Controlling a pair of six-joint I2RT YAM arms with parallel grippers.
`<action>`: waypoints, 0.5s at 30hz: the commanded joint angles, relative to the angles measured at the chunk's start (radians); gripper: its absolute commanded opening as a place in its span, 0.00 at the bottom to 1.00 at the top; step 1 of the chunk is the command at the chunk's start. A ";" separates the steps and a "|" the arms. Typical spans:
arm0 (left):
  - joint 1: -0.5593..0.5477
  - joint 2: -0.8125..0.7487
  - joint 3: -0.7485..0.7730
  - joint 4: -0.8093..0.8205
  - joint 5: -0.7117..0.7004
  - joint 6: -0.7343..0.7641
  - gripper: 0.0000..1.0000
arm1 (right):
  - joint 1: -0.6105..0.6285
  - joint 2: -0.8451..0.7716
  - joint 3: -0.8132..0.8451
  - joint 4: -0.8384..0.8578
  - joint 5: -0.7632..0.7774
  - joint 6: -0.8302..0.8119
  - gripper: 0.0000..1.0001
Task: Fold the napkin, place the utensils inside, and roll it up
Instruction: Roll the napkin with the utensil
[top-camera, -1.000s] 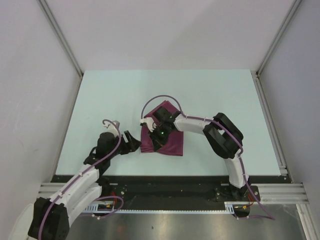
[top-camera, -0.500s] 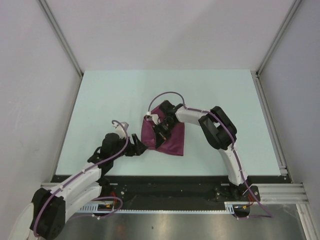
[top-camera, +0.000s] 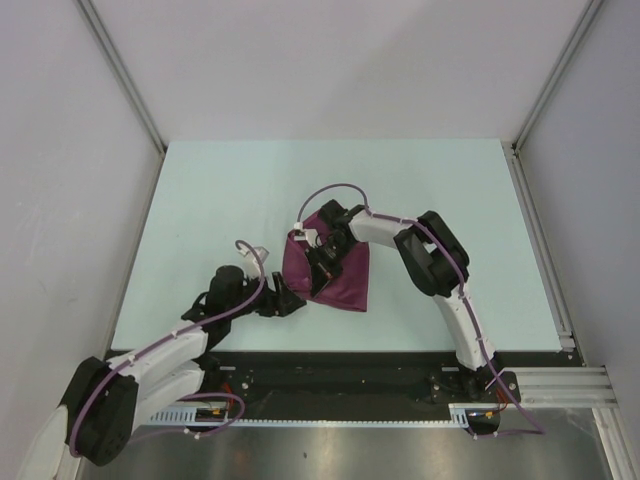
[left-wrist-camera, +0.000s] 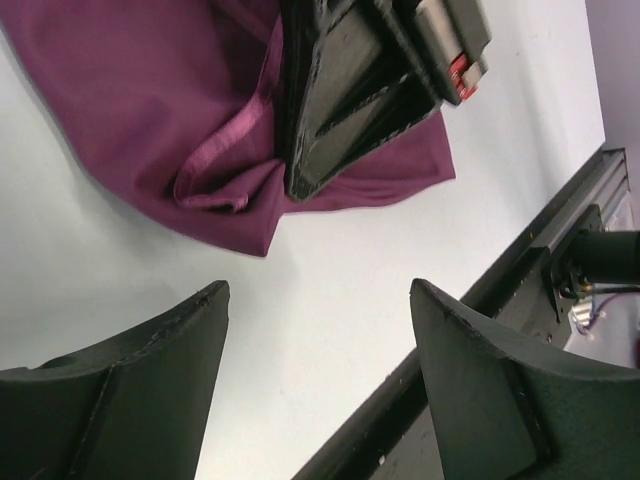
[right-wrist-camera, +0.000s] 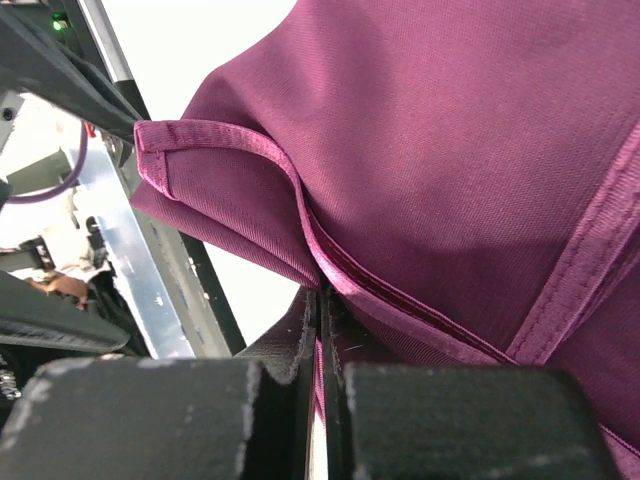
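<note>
The napkin (top-camera: 346, 276) is a magenta cloth lying bunched and partly folded on the pale table, near the front middle. My right gripper (top-camera: 317, 270) points down over its left part and is shut on a hemmed edge (right-wrist-camera: 322, 290), holding that edge low, close to the table. In the left wrist view the napkin (left-wrist-camera: 130, 110) fills the top left, with the right gripper's dark fingers (left-wrist-camera: 335, 120) pressed into it. My left gripper (top-camera: 284, 300) is low on the table just left of the napkin's near corner, open (left-wrist-camera: 315, 300) with only bare table between its fingers. The utensils are out of view.
The pale table (top-camera: 250, 190) stretches back and to both sides of the napkin. A black rail (top-camera: 330, 357) runs along its near edge, close to the left gripper (left-wrist-camera: 520, 270). White walls with metal posts enclose the back and sides.
The left gripper has slid right, up to the napkin's near left corner. The right gripper has shifted only a little, shut on the napkin's edge, then held still.
</note>
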 joint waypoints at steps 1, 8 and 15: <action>-0.010 0.003 0.070 0.008 -0.054 0.039 0.77 | -0.019 0.056 0.042 -0.006 0.075 0.009 0.00; -0.010 0.083 0.082 0.077 -0.088 -0.012 0.75 | -0.022 0.072 0.057 -0.011 0.083 0.014 0.00; -0.010 0.106 0.081 0.148 -0.028 -0.054 0.74 | -0.026 0.081 0.071 -0.008 0.089 0.021 0.00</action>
